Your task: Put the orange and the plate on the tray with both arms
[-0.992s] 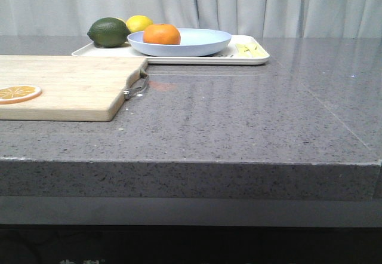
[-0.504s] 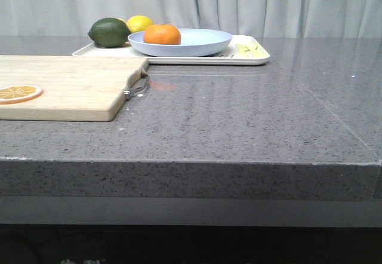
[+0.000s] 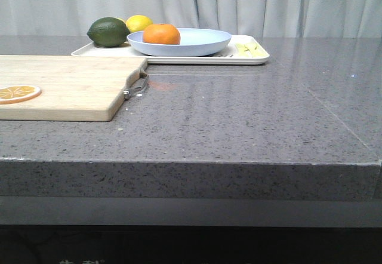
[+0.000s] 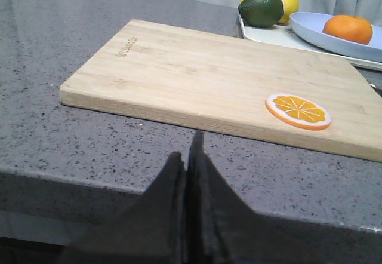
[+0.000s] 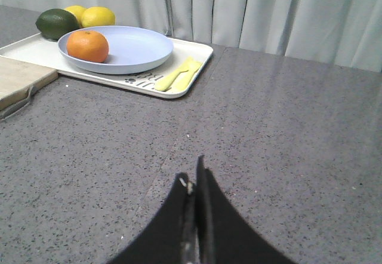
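The orange (image 3: 162,34) lies in the pale lavender-blue plate (image 3: 203,42), and the plate rests on the white tray (image 3: 253,57) at the far side of the counter. They also show in the right wrist view: orange (image 5: 88,45), plate (image 5: 134,49), tray (image 5: 191,70). In the left wrist view I see the orange (image 4: 348,28) and plate (image 4: 316,30) far off. My left gripper (image 4: 188,150) is shut and empty at the counter's near edge, before the cutting board. My right gripper (image 5: 192,177) is shut and empty above bare counter. Neither gripper shows in the front view.
A wooden cutting board (image 3: 65,85) with a metal handle (image 3: 138,86) lies at the left, an orange slice (image 3: 19,93) on it. A green avocado-like fruit (image 3: 108,31) and a lemon (image 3: 139,22) sit on the tray's left end. Yellow cutlery (image 5: 178,76) lies on its right end. Curtains hang behind.
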Available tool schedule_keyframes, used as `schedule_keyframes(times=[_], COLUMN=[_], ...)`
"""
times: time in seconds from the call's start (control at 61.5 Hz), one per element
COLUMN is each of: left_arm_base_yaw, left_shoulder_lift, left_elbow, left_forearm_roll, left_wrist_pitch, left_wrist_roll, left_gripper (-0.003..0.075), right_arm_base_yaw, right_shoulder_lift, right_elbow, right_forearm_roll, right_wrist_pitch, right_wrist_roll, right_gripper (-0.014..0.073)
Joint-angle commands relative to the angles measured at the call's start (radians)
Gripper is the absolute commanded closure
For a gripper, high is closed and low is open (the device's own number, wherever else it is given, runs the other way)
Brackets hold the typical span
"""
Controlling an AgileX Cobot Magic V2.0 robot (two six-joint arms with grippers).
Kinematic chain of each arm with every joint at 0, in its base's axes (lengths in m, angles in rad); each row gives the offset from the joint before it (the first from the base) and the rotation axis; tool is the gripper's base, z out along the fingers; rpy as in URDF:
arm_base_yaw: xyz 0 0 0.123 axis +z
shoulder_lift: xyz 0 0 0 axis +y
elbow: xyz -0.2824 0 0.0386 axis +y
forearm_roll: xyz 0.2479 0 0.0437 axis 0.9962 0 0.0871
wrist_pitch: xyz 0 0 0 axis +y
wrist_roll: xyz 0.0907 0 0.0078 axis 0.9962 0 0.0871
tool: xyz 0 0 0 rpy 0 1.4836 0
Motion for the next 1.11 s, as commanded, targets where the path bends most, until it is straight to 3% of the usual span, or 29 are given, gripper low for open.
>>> schedule_keyframes(times=[0.0,0.846,1.09], left_arm_base_yaw=[0.002,0.002,0.002], left_shoulder_lift=[-0.02,-0.02,-0.02], left_elbow=[0.007,0.007,0.007], left_forearm_roll=[-0.009,-0.009,-0.009], left_wrist_pitch=[-0.085,-0.085,-0.085], left_wrist_roll=[-0.008,-0.008,-0.008], left_gripper=[0.0738,0.0738,0.0738], right_arm_base_yaw=[0.001,0.001,-0.065], right_shoulder_lift=[0.005,0.005,-0.097], right_elbow=[-0.025,-0.025,0.105], right_forearm_roll=[-0.014,-0.017,0.001], right_wrist_pitch=[-0.088,-0.092,-0.147], right_wrist_roll=[-0.007,-0.008,-0.021], right_gripper=[0.0655,0.0655,0.0655])
